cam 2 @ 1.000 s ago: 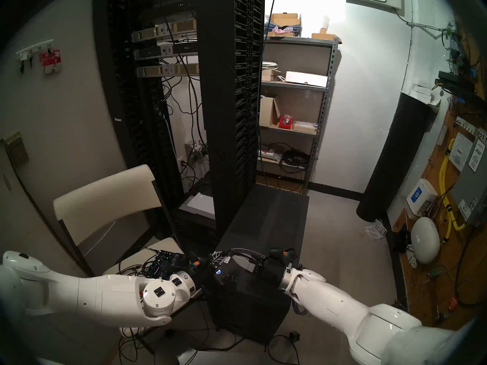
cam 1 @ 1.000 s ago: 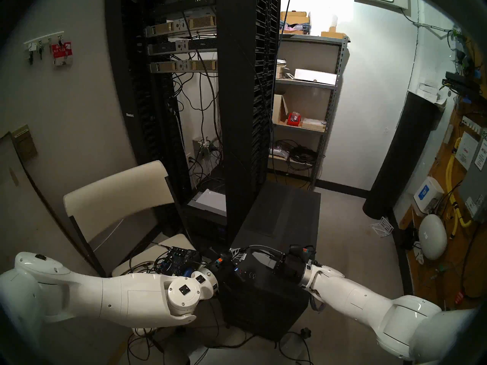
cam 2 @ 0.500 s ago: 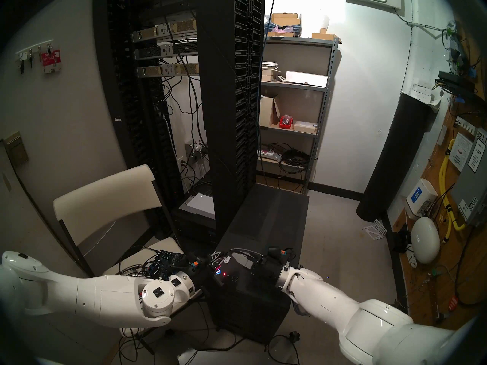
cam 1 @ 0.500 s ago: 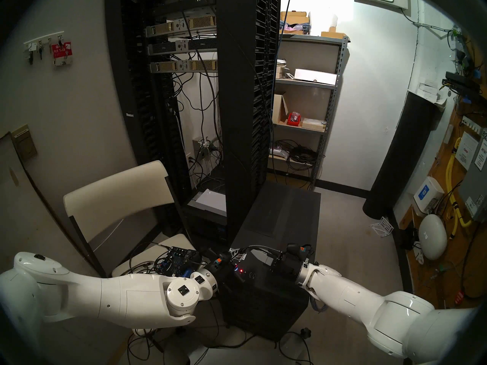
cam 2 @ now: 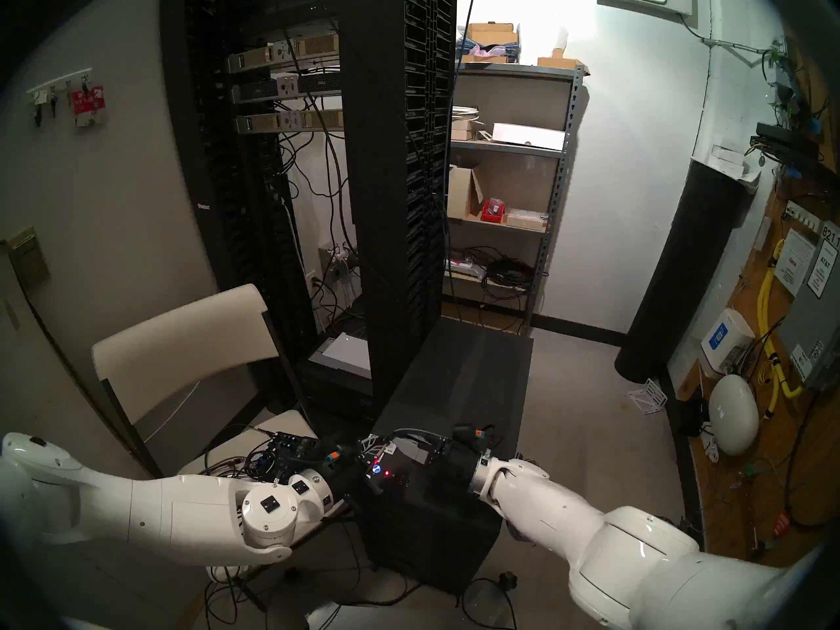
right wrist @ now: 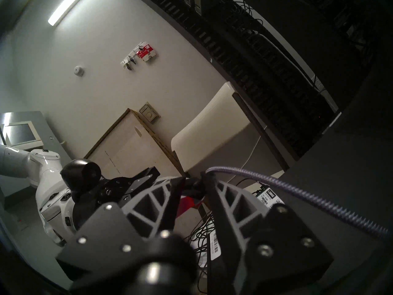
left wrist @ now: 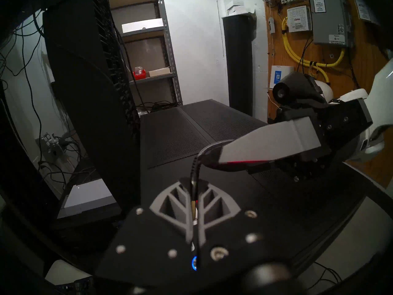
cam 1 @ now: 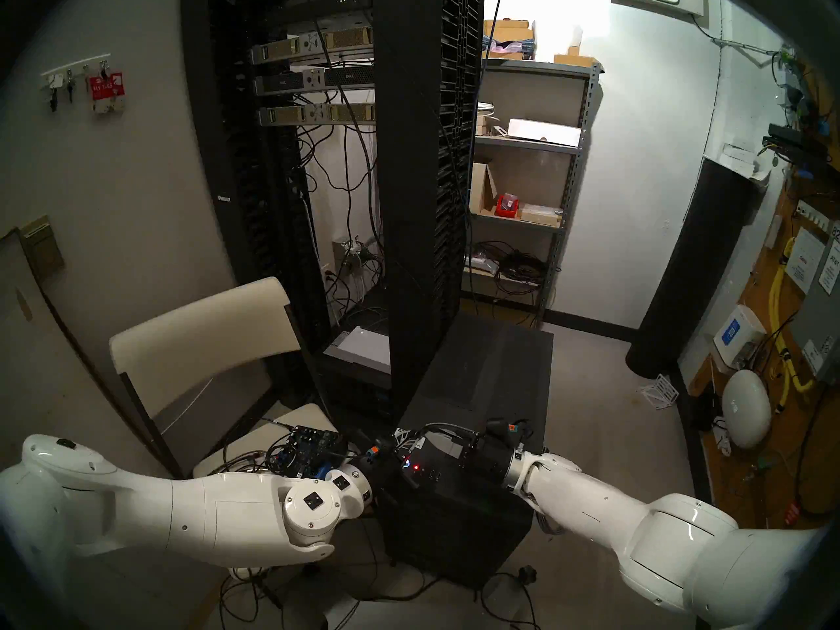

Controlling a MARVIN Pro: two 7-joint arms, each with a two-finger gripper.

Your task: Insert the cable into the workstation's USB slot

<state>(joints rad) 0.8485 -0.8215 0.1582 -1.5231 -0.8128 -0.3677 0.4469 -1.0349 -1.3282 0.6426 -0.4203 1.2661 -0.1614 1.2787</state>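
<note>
Readable writing is sparse: the grey wall box [left wrist: 329,17] carries "AT&T", the white box beside it [left wrist: 299,19] reads "ciena", two units in the server rack [cam 1: 318,161] show "DELL" faintly, and the red tag on the key hooks [cam 1: 105,87] has white lettering too small to make out. White barcode stickers [right wrist: 215,244] sit on the workstation's near edge in the right wrist view; their print is illegible.

The workstation [cam 1: 459,506], a matte-black tower with perforated top panels, stands on the floor between the two arms, a red light [cam 1: 416,467] glowing on its front top strip. Just right of that light lies a twin pair of silvery ports; the USB slot [cam 1: 437,475] is the farther one.

The left gripper [left wrist: 194,194] is fully closed on the cable [left wrist: 195,169] near its plug end. The plug's long axis runs along the fingers, back toward the wrist camera (gold-toned metal shows between the pads). From the fingertips the braided cord rises, then bends right and passes under the grey finger [left wrist: 265,143] of the right gripper [right wrist: 194,181].

That gripper's jaws stand partly apart, their tips flanking the cord near the plug; whether they press it I cannot tell. The grey braid [right wrist: 308,194] trails off right over the case top.
</note>
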